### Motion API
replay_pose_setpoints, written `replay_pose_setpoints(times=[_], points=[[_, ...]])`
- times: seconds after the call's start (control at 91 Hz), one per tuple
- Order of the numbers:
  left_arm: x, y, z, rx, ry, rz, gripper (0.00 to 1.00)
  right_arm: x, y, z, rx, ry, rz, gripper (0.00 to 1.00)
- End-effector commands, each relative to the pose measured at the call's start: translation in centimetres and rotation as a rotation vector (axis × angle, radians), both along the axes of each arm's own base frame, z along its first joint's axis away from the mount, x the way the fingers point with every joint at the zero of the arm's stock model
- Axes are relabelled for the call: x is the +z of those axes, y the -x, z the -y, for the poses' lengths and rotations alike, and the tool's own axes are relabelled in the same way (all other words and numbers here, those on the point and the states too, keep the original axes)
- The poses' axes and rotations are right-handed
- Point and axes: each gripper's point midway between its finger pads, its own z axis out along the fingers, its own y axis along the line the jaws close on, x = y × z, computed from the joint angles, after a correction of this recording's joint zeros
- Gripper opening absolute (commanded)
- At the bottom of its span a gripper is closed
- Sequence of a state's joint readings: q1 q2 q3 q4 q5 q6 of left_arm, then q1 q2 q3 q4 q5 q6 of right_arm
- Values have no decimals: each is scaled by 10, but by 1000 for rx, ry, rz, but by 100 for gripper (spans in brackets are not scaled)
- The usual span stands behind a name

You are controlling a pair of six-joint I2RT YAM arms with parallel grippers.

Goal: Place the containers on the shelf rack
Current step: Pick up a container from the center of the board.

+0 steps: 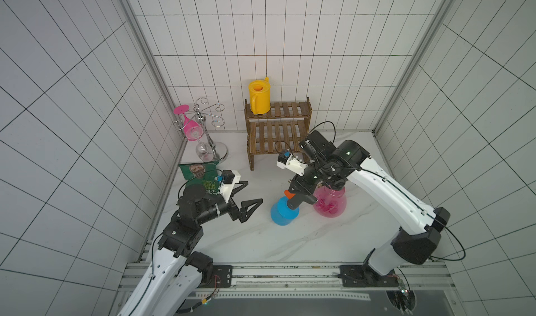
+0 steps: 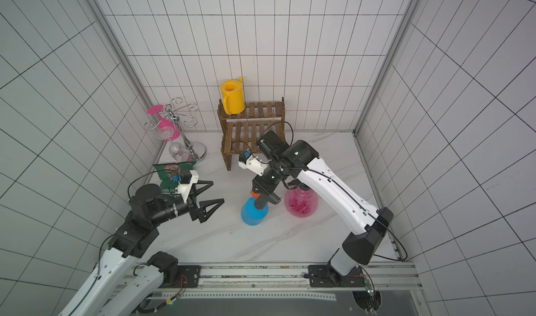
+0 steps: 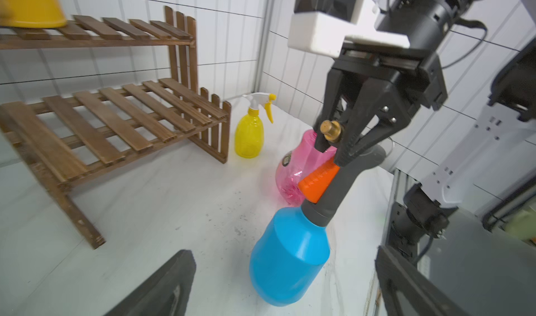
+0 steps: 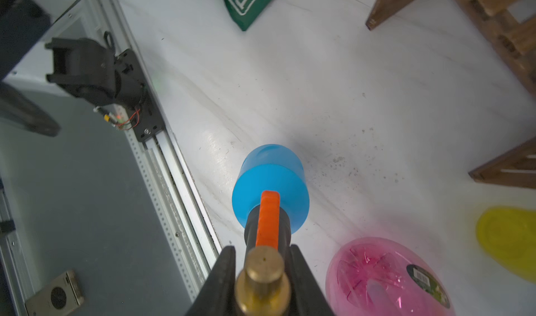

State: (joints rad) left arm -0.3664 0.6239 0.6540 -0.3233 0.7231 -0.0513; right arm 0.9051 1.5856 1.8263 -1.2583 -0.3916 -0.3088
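While the left gripper (image 1: 255, 191) hangs with its jaws spread wide and nothing between them, the right gripper (image 3: 330, 155) has its jaws pinching the grey sprayer head (image 3: 345, 184) of the blue bottle (image 1: 282, 213), just under the brass nozzle (image 3: 330, 129). That bottle leans in front of the shelf rack (image 1: 272, 136); whether its base rests on the worktop (image 1: 246, 242) I cannot tell. The pink sprayer (image 1: 330, 204) stands before the rack too. The yellow watering can (image 1: 259, 100) sits on the rack's upper shelf, at one end. The small yellow bottle (image 3: 249, 134) stands upright just beside the rack's lower end post. What the containers hold I cannot tell.
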Motion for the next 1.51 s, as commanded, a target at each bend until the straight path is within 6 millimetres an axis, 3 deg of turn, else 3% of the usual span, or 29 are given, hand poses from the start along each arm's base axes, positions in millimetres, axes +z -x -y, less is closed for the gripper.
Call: replay_pose_setpoints(times=[0.0, 0.22, 0.308, 0.44, 0.671, 0.879, 1.0, 1.033, 1.055, 1.099, 1.209, 1.22, 1.242, 1.264, 1.374, 1.429, 1.495], points=[[4, 24, 24, -234, 2, 87, 98, 15, 39, 8, 363, -92, 70, 0], [-14, 30, 72, -438, -76, 42, 90, 24, 46, 6, 444, -116, 71, 0], [-27, 20, 86, -447, -121, 21, 85, 29, 48, 7, 453, -126, 79, 0], [-28, 11, 95, -459, -129, 32, 79, 34, 51, 7, 463, -149, 89, 0], [-16, 21, 105, -552, -65, 18, 61, 39, 49, 5, 463, -175, 112, 0], [-13, 24, 105, -562, -53, 14, 27, 47, 46, 3, 462, -214, 108, 0], [-12, 24, 105, -561, -53, 23, 2, 55, 44, 1, 454, -248, 112, 0], [-11, 24, 104, -559, -55, 26, 0, 56, 44, 1, 452, -253, 111, 1], [-10, 24, 104, -559, -54, 27, 0, 57, 43, 1, 448, -257, 112, 7], [-8, 23, 102, -554, -52, 36, 0, 59, 40, 0, 433, -263, 121, 29], [4, 18, 94, -524, -36, 64, 0, 72, 23, -2, 318, -311, 161, 58], [5, 17, 93, -520, -34, 67, 0, 74, 20, -4, 302, -325, 169, 64], [9, 15, 90, -509, -27, 75, 0, 81, 15, -4, 263, -356, 183, 88], [12, 14, 87, -501, -21, 83, 0, 85, 9, -2, 220, -381, 181, 98], [38, 6, 72, -443, 35, 109, 0, 147, -27, 10, 5, -720, 258, 99], [53, -1, 65, -384, 67, 91, 0, 174, -46, 28, -177, -881, 303, 99], [73, -12, 58, -301, 114, 55, 0, 198, -49, 55, -322, -1061, 388, 99]])
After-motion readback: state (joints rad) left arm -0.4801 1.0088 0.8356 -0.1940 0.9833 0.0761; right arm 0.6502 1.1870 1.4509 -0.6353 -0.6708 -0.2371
